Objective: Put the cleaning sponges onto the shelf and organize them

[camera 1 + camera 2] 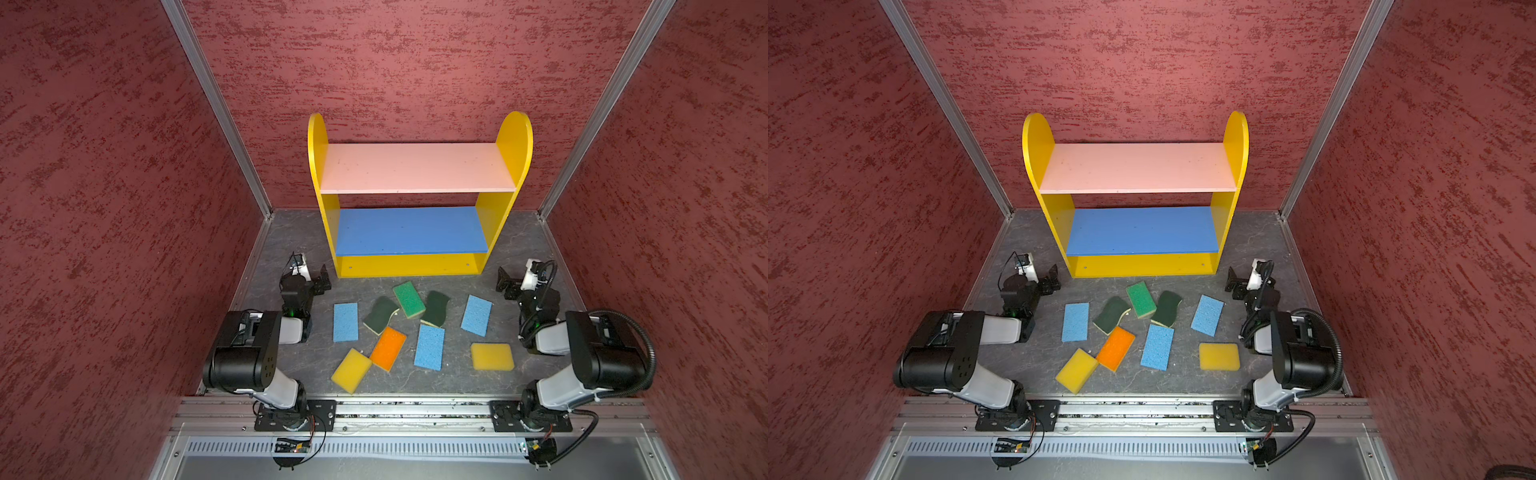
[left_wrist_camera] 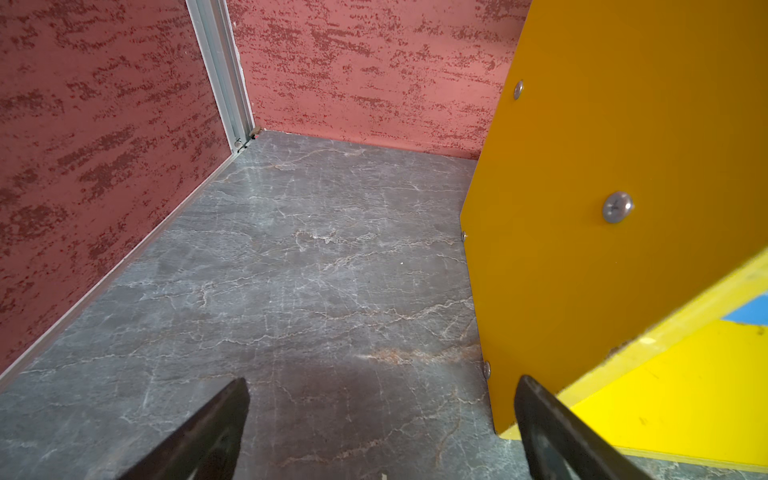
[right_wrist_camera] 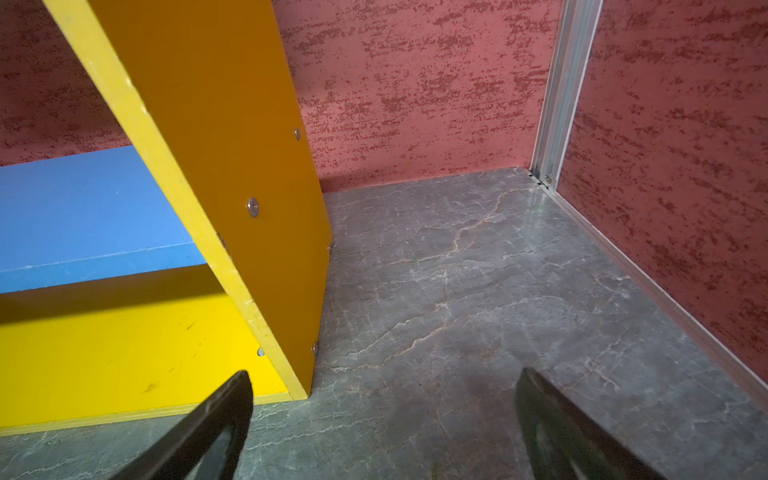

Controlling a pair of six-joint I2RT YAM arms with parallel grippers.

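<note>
We can read no text, label or number in any view. The shelf (image 1: 514, 145) bears none we can make out

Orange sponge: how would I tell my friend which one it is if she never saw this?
Find the big yellow shelf at the back and look at the floor just in front of it. There, between a yellow sponge and a light blue sponge, lies the orange sponge. It is the only orange one there.

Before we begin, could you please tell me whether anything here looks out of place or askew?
The sponges lie scattered at mixed angles on the floor before the shelf; the orange sponge abuts a yellow sponge. Nothing looks damaged.
</note>
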